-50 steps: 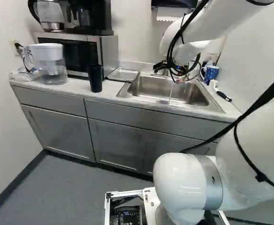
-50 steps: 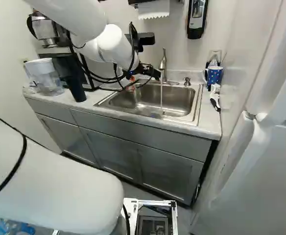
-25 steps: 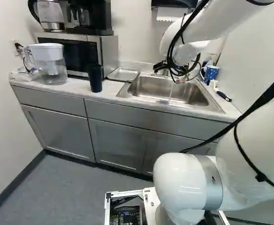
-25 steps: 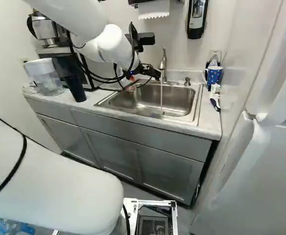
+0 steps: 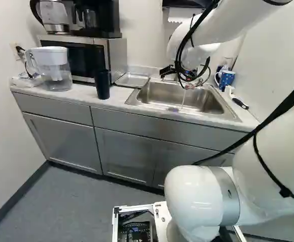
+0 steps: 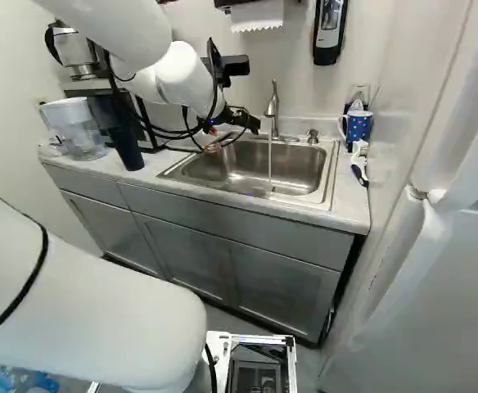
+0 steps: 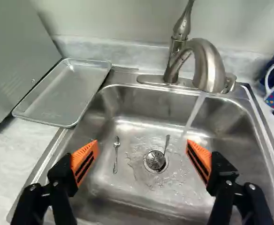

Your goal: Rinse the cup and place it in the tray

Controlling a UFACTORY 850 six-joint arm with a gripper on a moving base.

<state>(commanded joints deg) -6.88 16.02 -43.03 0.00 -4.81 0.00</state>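
Observation:
My gripper (image 6: 212,137) hangs over the sink's left part in the right base view. In the wrist view the gripper (image 7: 142,143) is open, its orange pads far apart with only the sink (image 7: 127,206) below. A blue dotted mug (image 6: 358,125) stands on the counter right of the sink, its handle partly showing in the wrist view. The metal tray (image 7: 64,96) lies flat on the counter beside the sink, holding nothing visible. A dark tumbler (image 5: 102,84) stands left of the tray in the left base view. Water (image 7: 193,112) runs from the faucet (image 7: 207,61) into the sink.
One spoon (image 7: 116,152) lies on the sink floor, another (image 7: 167,143) at the drain (image 7: 155,161). The microwave (image 5: 81,56) and water pitcher (image 5: 55,70) stand farther left; a brush (image 6: 359,164) lies near the mug. A soap dispenser (image 6: 329,29) hangs on the wall.
The upper arm and gripper have shifted a little to the left over the sink in both base views. The base, mug, tumbler and tray have stayed put.

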